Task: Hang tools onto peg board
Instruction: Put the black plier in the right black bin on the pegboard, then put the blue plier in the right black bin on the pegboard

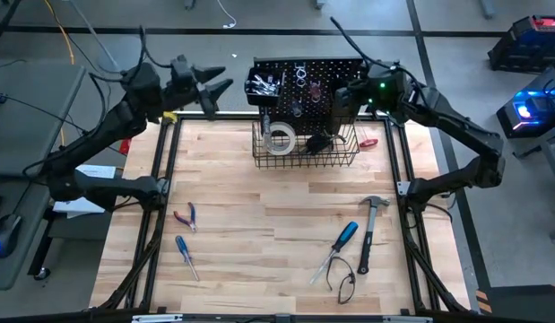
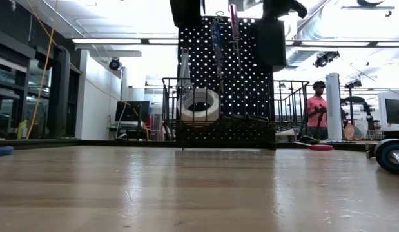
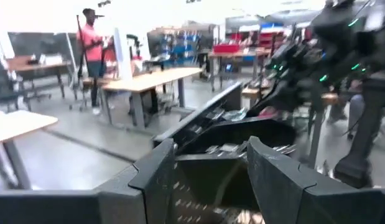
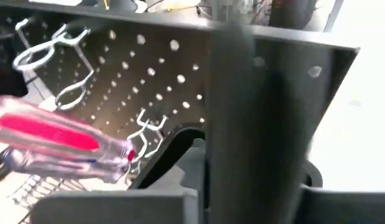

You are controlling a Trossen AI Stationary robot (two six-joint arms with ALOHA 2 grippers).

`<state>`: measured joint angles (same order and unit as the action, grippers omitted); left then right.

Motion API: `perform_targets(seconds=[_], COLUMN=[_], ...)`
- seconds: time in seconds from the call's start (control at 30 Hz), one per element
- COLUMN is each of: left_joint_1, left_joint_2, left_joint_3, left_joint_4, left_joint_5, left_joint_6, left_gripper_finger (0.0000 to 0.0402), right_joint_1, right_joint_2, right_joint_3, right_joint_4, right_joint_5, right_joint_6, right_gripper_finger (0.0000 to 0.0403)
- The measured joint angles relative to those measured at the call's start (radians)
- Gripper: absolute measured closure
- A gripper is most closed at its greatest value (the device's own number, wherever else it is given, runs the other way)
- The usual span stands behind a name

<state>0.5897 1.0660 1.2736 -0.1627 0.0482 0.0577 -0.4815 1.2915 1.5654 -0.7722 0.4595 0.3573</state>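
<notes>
High view: your right gripper (image 1: 342, 106) sits upper centre against the peg board (image 1: 326, 76), grip unclear.
Obstacles: wire basket (image 1: 306, 154) holds white tape roll (image 1: 279, 137).
Left gripper (image 1: 225, 90): parted, empty.

Pale smooth wooden table (image 1: 259, 233), matt black perforated peg board (image 1: 326, 76), glossy clear-plastic screwdriver handle (image 4: 61, 146).

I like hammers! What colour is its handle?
Black. The hammer lies on the table; the high view shows it best.

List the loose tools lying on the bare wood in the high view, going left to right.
Blue-handled screwdriver → red-handled pliers → blue-handled tool → black-handled claw hammer.
</notes>
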Motion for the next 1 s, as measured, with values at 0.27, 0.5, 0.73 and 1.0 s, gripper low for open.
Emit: perform_targets(seconds=[0.27, 0.5, 0.73, 1.0], left_joint_1=[0.160, 0.274, 0.328, 0.312], left_joint_2=[0.120, 0.152, 0.204, 0.391], left_joint_3=[-0.001, -0.074, -0.286, -0.211], left_joint_4=[-0.022, -0.038, 0.389, 0.501], left_joint_5=[0.335, 0.425, 0.493, 0.629], left_joint_6=[-0.101, -0.092, -0.158, -0.078], left_gripper_finger=[0.0220, 0.0220, 0.0220, 0.0220], right_joint_1=[-0.002, -0.003, 0.000, 0.000], right_joint_2=[0.000, -0.001, -0.004, -0.005], right_joint_3=[0.000, 0.000, 0.000, 0.000], right_joint_4=[0.013, 0.017, 0.036, 0.038], right_joint_5=[-0.009, -0.020, -0.048, -0.049], right_joint_6=[-0.001, -0.007, -0.009, 0.003], right_gripper_finger=[0.0306, 0.0272, 0.0267, 0.0266])
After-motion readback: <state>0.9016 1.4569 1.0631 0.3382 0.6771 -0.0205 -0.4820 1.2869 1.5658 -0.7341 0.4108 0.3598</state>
